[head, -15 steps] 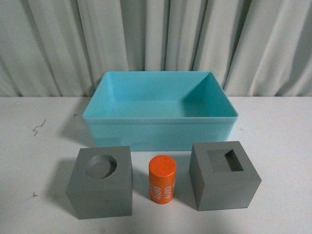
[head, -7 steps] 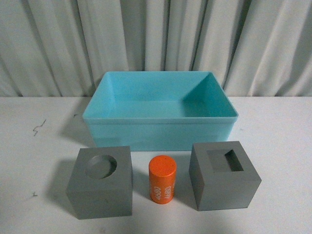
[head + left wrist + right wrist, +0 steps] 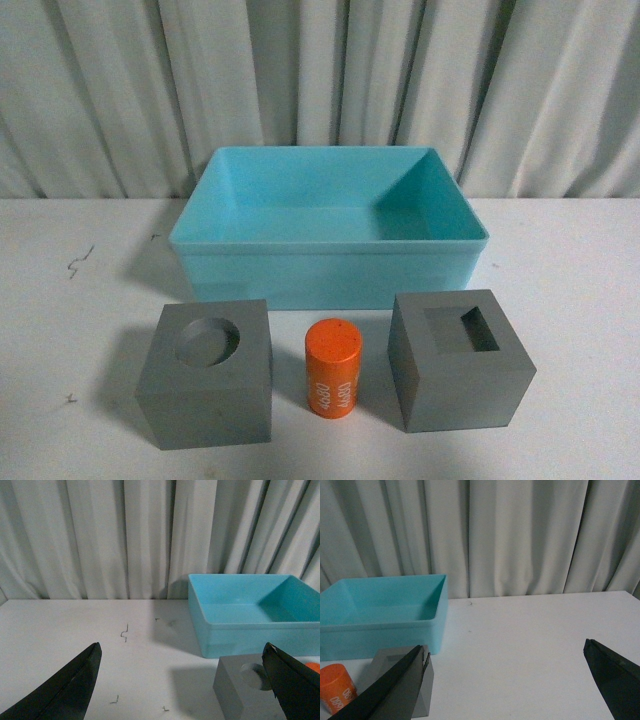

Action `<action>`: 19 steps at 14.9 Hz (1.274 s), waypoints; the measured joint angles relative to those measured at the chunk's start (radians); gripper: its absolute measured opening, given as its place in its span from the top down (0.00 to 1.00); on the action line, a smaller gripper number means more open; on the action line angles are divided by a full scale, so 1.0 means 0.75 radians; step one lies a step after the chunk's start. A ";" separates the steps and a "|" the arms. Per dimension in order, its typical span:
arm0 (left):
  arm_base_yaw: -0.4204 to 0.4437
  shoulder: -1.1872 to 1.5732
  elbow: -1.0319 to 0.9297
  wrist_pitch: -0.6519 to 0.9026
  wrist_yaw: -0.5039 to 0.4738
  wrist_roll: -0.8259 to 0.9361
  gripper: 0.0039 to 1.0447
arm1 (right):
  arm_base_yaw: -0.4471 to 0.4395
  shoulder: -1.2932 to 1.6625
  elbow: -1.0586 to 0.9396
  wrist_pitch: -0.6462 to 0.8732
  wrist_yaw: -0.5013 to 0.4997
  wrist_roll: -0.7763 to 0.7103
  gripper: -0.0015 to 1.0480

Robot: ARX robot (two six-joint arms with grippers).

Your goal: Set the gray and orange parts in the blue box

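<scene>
The task appears to be at its very beginning. The blue box [image 3: 330, 275] stands at the back of the desk [image 3: 580, 300], close before the curtain [image 3: 320, 80], and its inside shows empty: no part lies in it.

All three parts stand on the desk in a row in front of the box, near its front wall but apart from it. The gray cube with the round hollow [image 3: 208, 375] is on the left and the gray cube with the rectangular hollow [image 3: 460, 360] on the right. The orange cylinder [image 3: 332, 368] stands upright between them, touching neither.

The left end effector [image 3: 181, 645] is spread wide and holds nothing; in its wrist view the cube with the round hollow lies near one of its fingers. The right end effector [image 3: 504, 645] is also spread wide and empty, with the other cube and the cylinder near one finger. Neither arm shows in the front view.

So three parts are left to pick up and place.
</scene>
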State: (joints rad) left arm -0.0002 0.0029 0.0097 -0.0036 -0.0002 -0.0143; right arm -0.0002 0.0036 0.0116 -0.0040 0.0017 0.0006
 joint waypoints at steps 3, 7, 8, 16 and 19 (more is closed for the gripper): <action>0.000 0.000 0.000 0.000 0.000 0.000 0.06 | 0.000 0.000 0.000 0.000 0.000 0.000 0.06; 0.000 0.000 0.000 0.000 0.000 0.000 0.06 | 0.000 0.000 0.000 -0.001 0.000 0.000 0.06; 0.000 0.000 0.000 0.000 0.000 0.000 0.06 | 0.000 0.000 0.000 0.000 0.000 0.000 0.06; 0.000 0.000 0.000 0.000 0.000 0.000 0.06 | 0.000 0.000 0.000 0.000 0.000 0.000 0.06; 0.000 0.000 0.000 0.000 0.000 0.000 0.06 | 0.000 0.000 0.000 0.000 0.000 0.000 0.06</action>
State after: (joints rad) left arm -0.0002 0.0029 0.0097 -0.0036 -0.0002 -0.0143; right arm -0.0002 0.0036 0.0116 -0.0040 0.0017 0.0006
